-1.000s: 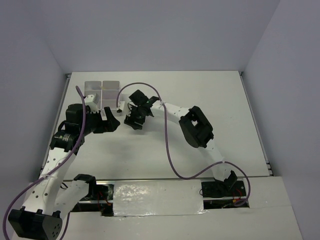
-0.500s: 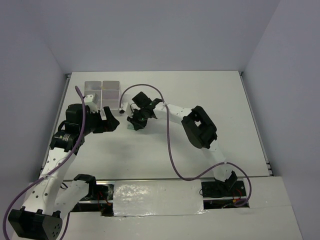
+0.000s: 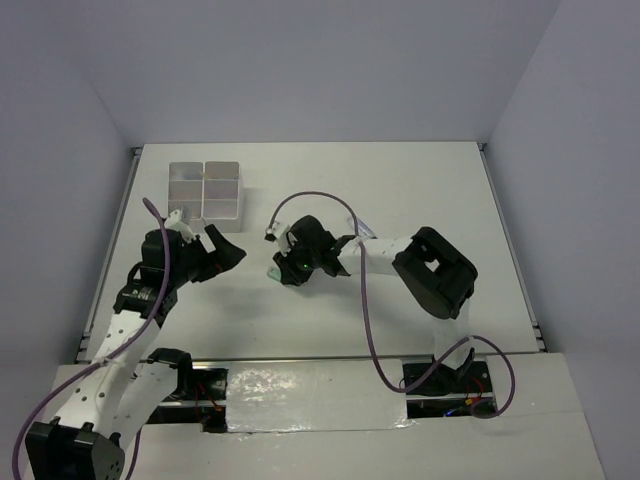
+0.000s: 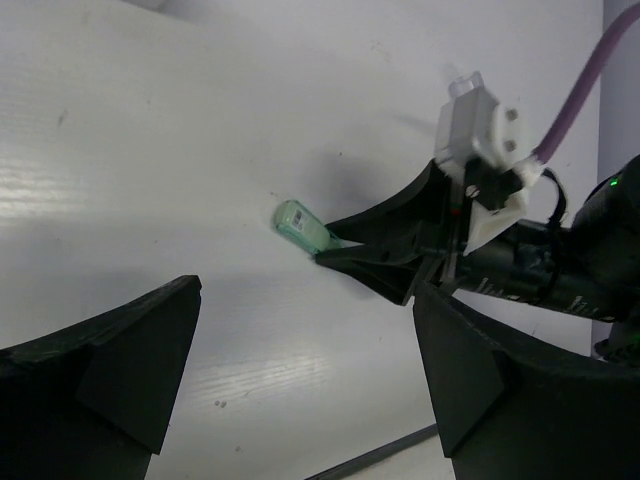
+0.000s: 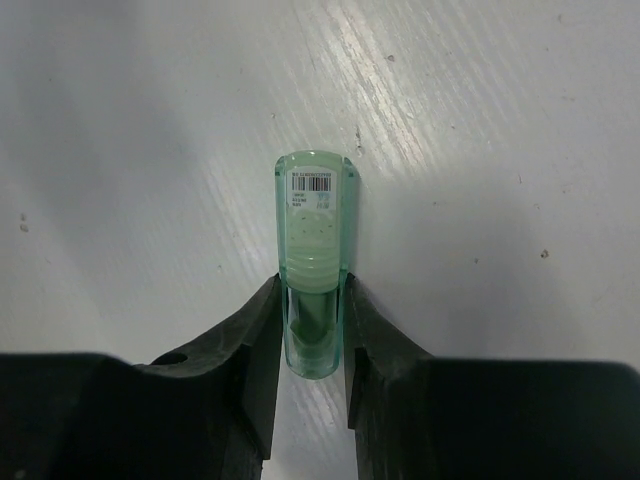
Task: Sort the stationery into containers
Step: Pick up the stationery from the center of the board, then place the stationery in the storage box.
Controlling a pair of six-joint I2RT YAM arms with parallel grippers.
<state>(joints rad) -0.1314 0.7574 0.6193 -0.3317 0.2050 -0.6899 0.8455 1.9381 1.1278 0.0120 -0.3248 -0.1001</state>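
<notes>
On the tabletop (image 3: 420, 190), away from the containers (image 3: 205, 190) at upper left, the right arm (image 3: 380, 255) now reaches mid-frame, lower than before; the right fingers (image 5: 250, 340) pinch a green stick (image 5: 315, 250) lying flat. The left fingers (image 4: 130, 350), pulled back, gape wide.

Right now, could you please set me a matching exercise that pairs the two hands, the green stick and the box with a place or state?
Things:
1. left hand
2. right hand
3. green capped stick
4. six-compartment box

Places or states:
A. shut on a stationery piece
B. standing at the far left of the table
C. open, holding nothing
D. pinched between two black fingers, barcode label facing up

Pairs: 1-C, 2-A, 3-D, 4-B
</notes>
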